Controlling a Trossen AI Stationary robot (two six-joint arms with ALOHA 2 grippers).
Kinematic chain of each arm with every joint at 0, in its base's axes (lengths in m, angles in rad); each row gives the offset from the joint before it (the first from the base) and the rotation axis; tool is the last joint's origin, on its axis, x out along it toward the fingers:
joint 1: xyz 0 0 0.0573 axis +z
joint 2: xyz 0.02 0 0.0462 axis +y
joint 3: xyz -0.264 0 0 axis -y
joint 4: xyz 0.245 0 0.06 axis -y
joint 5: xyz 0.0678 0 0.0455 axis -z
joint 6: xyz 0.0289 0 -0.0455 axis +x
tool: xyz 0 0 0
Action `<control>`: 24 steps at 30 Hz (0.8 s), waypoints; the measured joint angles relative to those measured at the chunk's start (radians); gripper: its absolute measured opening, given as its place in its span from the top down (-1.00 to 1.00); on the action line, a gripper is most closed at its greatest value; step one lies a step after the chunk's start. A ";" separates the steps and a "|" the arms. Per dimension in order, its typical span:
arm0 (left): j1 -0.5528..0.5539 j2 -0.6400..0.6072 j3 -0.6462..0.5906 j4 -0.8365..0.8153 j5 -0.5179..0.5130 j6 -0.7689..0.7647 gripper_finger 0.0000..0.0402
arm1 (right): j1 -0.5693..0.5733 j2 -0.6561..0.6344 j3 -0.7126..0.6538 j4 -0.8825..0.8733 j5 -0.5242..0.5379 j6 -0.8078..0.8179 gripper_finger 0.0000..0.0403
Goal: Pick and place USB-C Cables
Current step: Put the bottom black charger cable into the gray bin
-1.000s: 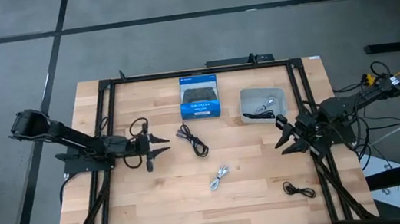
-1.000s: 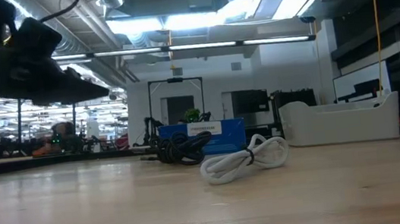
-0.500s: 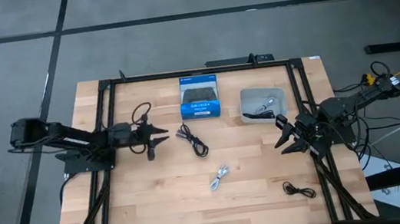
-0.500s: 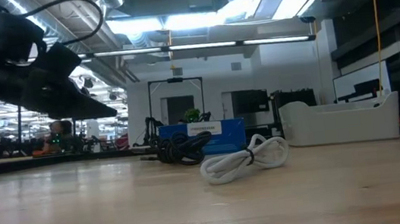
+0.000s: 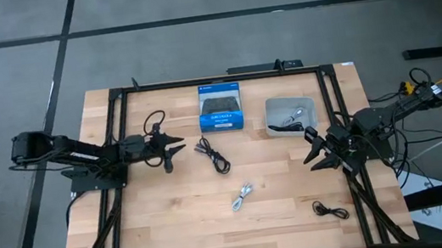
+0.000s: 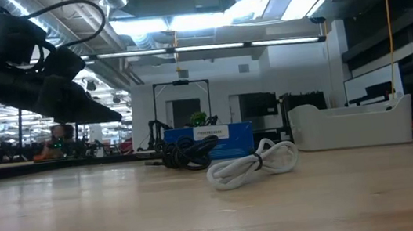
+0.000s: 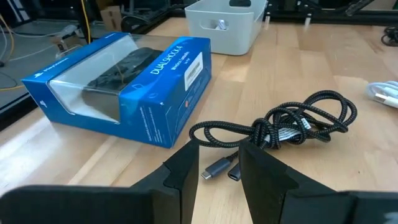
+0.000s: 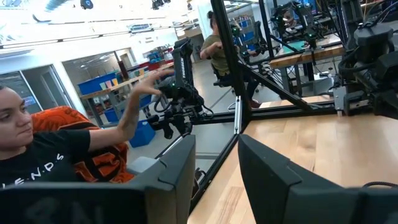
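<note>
Target cable: you are lining up on the black braided USB-C cable (image 5: 212,156), a loose coil lying on the wood table (image 5: 183,223) just in front of the blue-and-black rectangular box (image 5: 220,107), toward its left corner.
Cable axis: in the high view it is running slantwise, from its plug ends nearest the box corner away toward the table's front right; in the left wrist view the two plugs (image 7: 219,168) are pointing back at your fingers.
Nearer arm: the left gripper (image 5: 172,147) is sitting just left of the box's front-left corner, near the cable; the coil is lying straight ahead of its tips.
Left gripper state: its two dark fingers (image 7: 180,171) are standing apart, released, holding nothing.
Judgement: you are needing a short advance forward and down, closing across the bundled middle rather than the plugs.
Other cables: a white coiled cable (image 5: 242,196) is lying well in front of the box, a small black coil (image 5: 329,209) farther off toward the front right, and two more, one black and one white, are resting in the grey tray (image 5: 309,105) right of the box.
Waiting arm: the right gripper (image 5: 318,149) is parked in front of the tray, fingers spread, empty.
</note>
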 joint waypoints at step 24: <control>-0.064 -0.312 0.000 0.142 0.007 -0.001 0.47 | 0.000 0.000 0.000 0.000 -0.008 0.025 0.38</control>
